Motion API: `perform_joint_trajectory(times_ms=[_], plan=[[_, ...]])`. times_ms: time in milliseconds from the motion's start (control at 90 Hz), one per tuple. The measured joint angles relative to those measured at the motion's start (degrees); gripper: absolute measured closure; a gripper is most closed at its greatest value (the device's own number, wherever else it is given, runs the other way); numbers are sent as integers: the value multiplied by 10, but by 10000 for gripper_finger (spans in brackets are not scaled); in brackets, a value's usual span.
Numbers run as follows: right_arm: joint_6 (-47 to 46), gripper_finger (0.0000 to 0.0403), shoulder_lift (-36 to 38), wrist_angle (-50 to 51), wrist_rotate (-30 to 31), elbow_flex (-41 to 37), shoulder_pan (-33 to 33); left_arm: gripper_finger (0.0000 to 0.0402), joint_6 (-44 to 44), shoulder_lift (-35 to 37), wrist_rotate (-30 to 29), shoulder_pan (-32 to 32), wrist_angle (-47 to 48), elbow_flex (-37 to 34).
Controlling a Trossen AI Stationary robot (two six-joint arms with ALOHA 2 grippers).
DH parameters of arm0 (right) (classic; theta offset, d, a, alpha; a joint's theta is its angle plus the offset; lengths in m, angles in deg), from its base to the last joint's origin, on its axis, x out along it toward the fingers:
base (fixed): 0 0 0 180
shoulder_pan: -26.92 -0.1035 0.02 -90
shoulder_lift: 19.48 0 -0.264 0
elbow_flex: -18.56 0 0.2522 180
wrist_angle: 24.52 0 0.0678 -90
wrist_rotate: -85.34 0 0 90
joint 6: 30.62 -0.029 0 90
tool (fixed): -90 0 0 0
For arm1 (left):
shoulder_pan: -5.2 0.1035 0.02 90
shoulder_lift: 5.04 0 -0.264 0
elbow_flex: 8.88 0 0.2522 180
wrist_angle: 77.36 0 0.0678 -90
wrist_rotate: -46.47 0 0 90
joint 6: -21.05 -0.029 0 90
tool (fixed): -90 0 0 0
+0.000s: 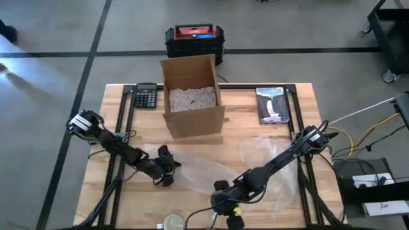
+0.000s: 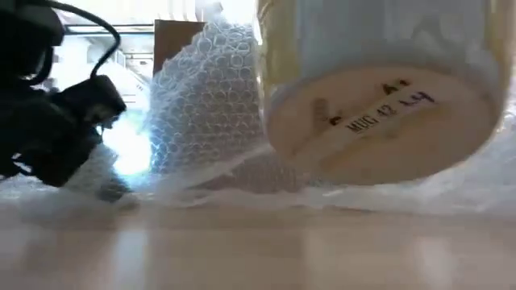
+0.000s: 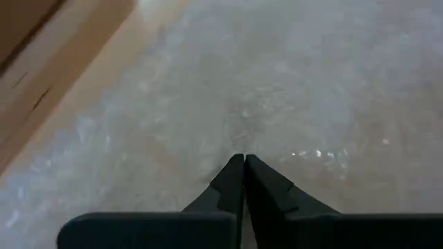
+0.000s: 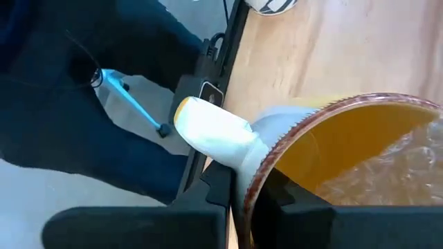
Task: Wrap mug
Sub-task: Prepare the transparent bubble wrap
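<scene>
- Wooden table point(image 1: 268, 137) on a grey floor carries everything, with a sheet of bubble wrap point(image 1: 198, 169) spread across its near half.
- Nearest the table's front edge, the right gripper point(image 1: 225, 203) has its fingers point(image 4: 220, 185) clenched on the rim of the mug point(image 4: 332, 155); one finger sits outside the wall and one inside, just beside the white handle.
- Seen from the right wrist, the mug's inside is orange-yellow, and a crumple of bubble wrap shows within it, ahead of the fingertips.
- At table height, the mug point(image 2: 379, 89) hangs tilted with its pale base lifted off the table and turned toward the camera; a printed label is on that base.
- A little farther in, the left gripper point(image 1: 167, 167) rests low on the bubble wrap point(image 3: 277, 90), its fingers point(image 3: 232, 181) pressed fully together with the tips touching the sheet; whether they pinch any of it cannot be told.
- Beyond both sets of fingers stands an open cardboard box point(image 1: 192, 96) with pale filling.
- Farthest back lie a calculator point(image 1: 146, 96) and a booklet point(image 1: 273, 104).
</scene>
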Motion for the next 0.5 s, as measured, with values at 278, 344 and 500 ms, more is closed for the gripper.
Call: perform_joint_trajectory(times_ms=[278, 344, 500], plan=[[-48, 394, 56, 18, 4, 9, -21, 401, 49, -11, -18, 4, 10, -2], [-57, 394, 72, 20, 10, 9, -27, 401, 49, -10, -17, 4, 10, -2], [-51, 394, 109, 16, 57, 9, -39, 401, 50, -10, -16, 4, 9, -2]])
